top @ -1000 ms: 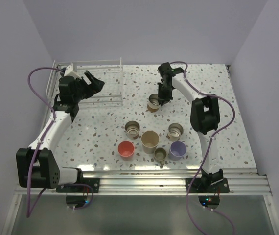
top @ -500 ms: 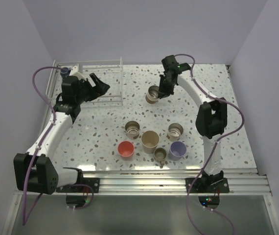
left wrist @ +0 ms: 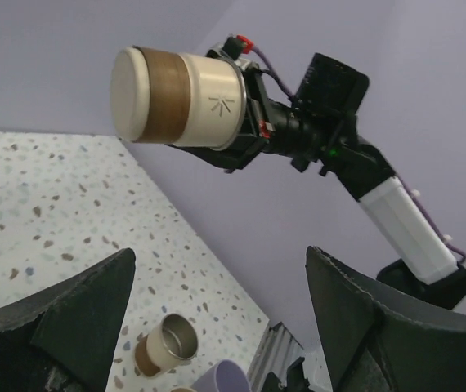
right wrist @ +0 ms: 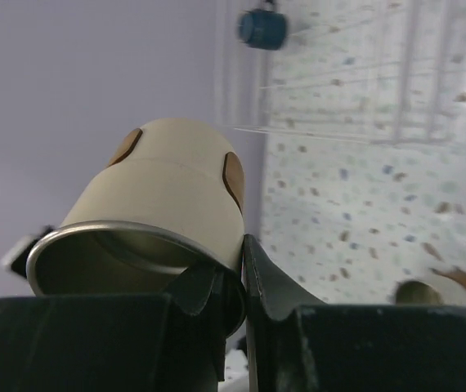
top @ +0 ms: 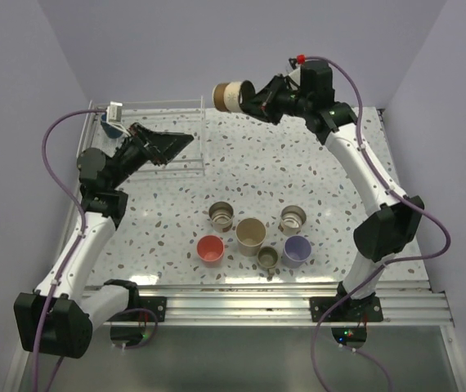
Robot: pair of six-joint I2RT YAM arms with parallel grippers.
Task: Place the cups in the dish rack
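Right end effector tight on banded cup rim, aloft near dish rack; left end effector agape.

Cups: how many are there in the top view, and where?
8. Six stand on the table: brown, beige, grey-metallic, red, olive, lavender. The right gripper holds a banded cup aloft. A dark blue cup is at the dish rack's left end.

No legible words or numbers anywhere. Only a small line-drawn emblem (thin strokes meeting at one point) on the banded cup, cream part.
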